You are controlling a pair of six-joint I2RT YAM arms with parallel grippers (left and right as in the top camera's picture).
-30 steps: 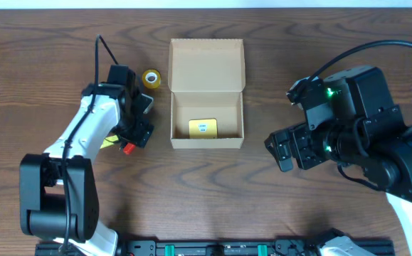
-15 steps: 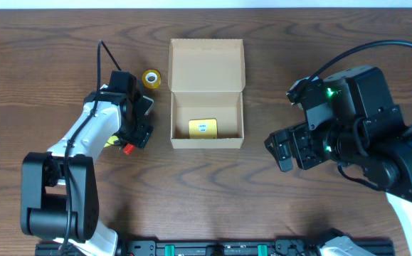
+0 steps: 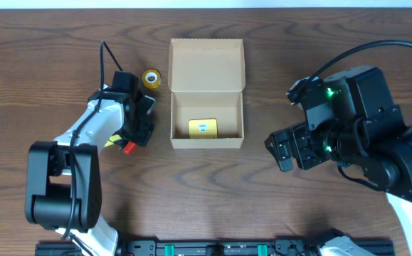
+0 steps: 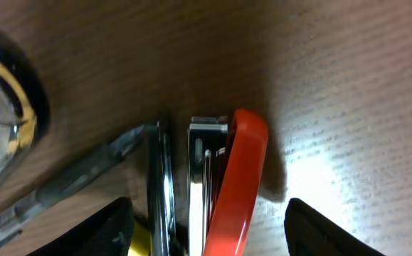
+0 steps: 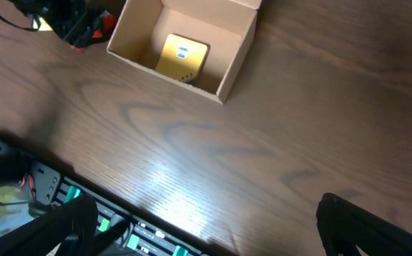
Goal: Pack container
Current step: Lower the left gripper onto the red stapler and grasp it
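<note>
Overhead: one container (image 3: 206, 67), one tape roll (image 3: 150, 78)

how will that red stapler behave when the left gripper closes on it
The red stapler looks rigid, with a metal channel, so it probably won't flex. Its glossy, rounded red cover might slip in a pinch. Lying beside a grey pen-like tool, it could nudge that when squeezed.

Yellow tape roll (image 3: 145, 78) lies flat on dark wood-grain table (image 3: 49, 43). Red stapler (image 4: 238, 178) sits nearer the front edge, apart.
</note>
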